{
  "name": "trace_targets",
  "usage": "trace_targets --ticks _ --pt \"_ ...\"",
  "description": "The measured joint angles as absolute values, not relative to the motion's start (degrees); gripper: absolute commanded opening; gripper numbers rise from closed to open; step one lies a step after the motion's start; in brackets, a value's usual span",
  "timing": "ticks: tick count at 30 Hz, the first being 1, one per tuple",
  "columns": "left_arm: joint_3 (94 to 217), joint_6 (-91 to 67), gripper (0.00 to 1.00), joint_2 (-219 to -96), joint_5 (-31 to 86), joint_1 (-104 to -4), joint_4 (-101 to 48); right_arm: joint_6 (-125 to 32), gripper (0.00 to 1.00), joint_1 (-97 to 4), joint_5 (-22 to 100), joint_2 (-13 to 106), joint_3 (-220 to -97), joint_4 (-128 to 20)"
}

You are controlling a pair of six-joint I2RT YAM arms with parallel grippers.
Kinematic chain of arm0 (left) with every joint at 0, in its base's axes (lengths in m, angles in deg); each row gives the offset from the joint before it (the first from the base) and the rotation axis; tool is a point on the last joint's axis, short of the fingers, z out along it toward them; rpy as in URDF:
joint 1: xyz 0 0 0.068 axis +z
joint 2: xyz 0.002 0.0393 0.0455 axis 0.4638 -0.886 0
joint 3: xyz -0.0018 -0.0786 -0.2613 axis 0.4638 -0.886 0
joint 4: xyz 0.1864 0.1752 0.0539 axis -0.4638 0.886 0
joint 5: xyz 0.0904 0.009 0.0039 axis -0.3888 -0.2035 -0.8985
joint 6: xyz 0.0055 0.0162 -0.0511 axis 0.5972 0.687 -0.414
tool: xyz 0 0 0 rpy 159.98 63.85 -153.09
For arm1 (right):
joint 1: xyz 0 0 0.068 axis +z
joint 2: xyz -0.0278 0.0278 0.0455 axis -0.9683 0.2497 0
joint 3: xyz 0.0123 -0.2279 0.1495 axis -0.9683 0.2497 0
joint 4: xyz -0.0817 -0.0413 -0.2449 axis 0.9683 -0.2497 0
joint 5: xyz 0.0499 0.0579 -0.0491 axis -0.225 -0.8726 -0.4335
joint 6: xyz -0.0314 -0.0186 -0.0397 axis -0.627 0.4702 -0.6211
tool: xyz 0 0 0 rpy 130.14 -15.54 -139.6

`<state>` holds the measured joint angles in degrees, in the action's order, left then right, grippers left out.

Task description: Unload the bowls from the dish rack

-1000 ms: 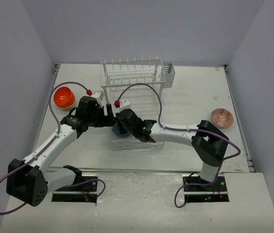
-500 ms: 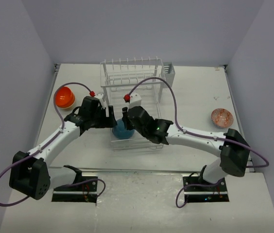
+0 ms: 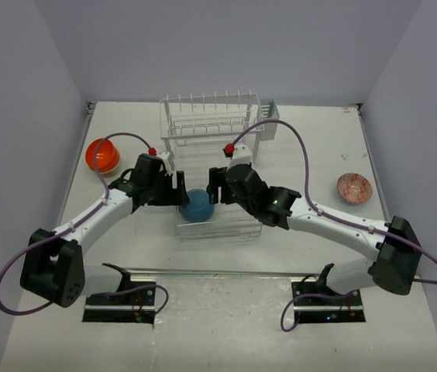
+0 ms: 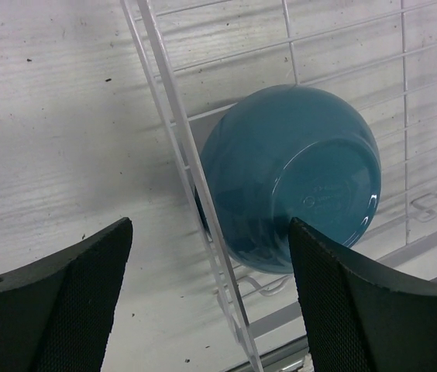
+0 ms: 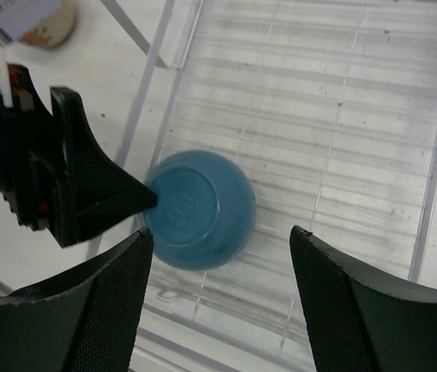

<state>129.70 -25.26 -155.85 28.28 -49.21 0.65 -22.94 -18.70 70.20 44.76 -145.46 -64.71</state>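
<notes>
A plain teal bowl lies base up on the flat tray of the white dish rack. My left gripper is open just left of it, and one fingertip reaches the bowl's side. In the left wrist view the bowl sits behind the rack's wire edge, ahead of the open left gripper. My right gripper hangs open above and right of the bowl, nothing between its fingers. An orange bowl rests on the table at the left, and a patterned bowl at the right.
The rack's upright tines and a grey caddy stand at the back. A beige round thing shows left of the rack, partly hidden. Grey walls close in the table on three sides.
My right gripper has opened and drawn back to the right, uncovering the teal bowl on the tray. The left gripper has edged closer to the bowl.
</notes>
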Motion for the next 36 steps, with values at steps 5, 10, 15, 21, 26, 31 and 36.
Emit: trace_targets --ticks 5,10,15,21,26,31,36 --pt "129.7 -25.3 0.7 -156.1 28.4 -49.2 0.0 -20.6 0.82 -19.2 67.4 45.1 -142.9 -66.3" --pt "129.8 -26.3 0.54 -156.1 28.2 -49.2 -0.9 -18.0 0.89 -20.9 64.0 46.5 -141.4 -66.3" --pt "129.8 -26.9 0.47 -156.1 28.4 -49.5 -1.5 -16.2 0.93 -24.5 57.4 46.9 -137.6 -63.5" --pt "129.8 -27.4 0.38 -155.6 28.6 -49.8 -1.8 -15.9 0.94 -29.8 46.8 48.7 -134.2 -58.8" --pt "129.7 -27.3 0.37 -155.4 27.5 -49.8 -0.9 -16.1 0.94 -30.9 40.1 51.5 -134.6 -56.6" --pt "129.7 -27.2 0.37 -155.4 26.5 -49.8 0.4 -16.0 0.94 -31.1 34.9 54.0 -135.3 -54.1" --pt "129.6 -27.2 0.37 -155.4 26.3 -49.8 0.7 -14.9 0.95 -32.6 31.2 55.3 -135.1 -50.4"
